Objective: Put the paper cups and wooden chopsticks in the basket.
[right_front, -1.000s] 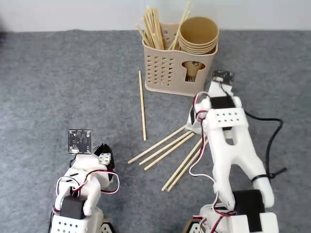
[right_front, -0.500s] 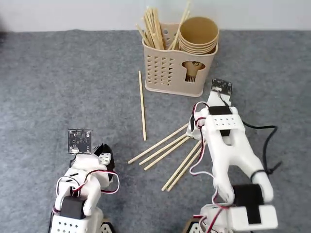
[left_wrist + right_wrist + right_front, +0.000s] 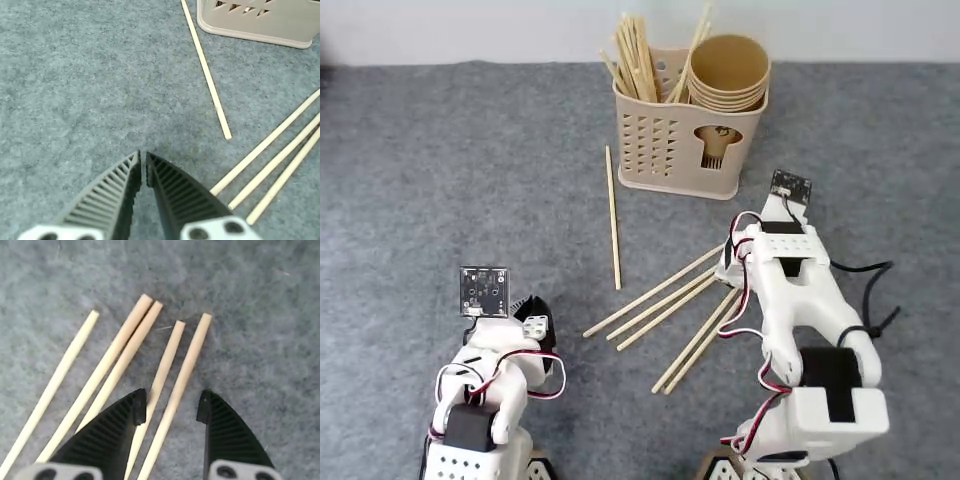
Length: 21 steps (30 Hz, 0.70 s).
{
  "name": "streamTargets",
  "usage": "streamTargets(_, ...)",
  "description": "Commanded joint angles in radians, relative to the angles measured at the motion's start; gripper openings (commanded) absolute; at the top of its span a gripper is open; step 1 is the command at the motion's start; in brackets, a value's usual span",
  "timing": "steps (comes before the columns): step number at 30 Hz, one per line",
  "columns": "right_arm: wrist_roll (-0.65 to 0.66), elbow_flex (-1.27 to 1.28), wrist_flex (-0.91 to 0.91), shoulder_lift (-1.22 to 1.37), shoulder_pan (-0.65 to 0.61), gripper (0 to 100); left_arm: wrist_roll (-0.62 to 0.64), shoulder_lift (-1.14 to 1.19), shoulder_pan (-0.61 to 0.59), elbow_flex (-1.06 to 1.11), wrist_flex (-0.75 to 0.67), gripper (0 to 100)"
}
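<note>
A beige basket (image 3: 680, 150) stands at the back with stacked paper cups (image 3: 728, 70) and several wooden chopsticks (image 3: 635, 55) inside. One loose chopstick (image 3: 612, 215) lies to its left on the carpet. Several more chopsticks (image 3: 670, 305) fan out in front of it. My right arm (image 3: 790, 290) hangs over their upper ends. In the right wrist view my right gripper (image 3: 171, 402) is open, with two of the chopsticks (image 3: 120, 355) passing between its fingers. My left gripper (image 3: 141, 159) is shut and empty, low over bare carpet near the front left.
Grey carpet (image 3: 440, 180) covers the whole table. The left wrist view shows the basket's corner (image 3: 260, 25), the single chopstick (image 3: 207, 75) and three of the fanned ones (image 3: 270, 150) off to one side.
My right arm has drawn back from the basket toward the front and come down over the ends of the fanned chopsticks. The left arm has not moved.
</note>
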Motion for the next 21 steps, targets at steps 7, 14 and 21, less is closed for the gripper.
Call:
streamTargets(7,0.074,-0.005,-0.001,-0.019,0.012,2.1,-0.008,-0.015,-0.008,-0.01,0.002,2)
streamTargets(14,0.098,-0.006,0.133,-0.206,-0.012,0.9,-0.008,-0.015,-0.008,-0.01,0.002,2)
streamTargets(21,0.19,-0.006,0.251,-0.615,-0.068,0.8,-0.008,-0.015,-0.008,-0.01,0.002,2)
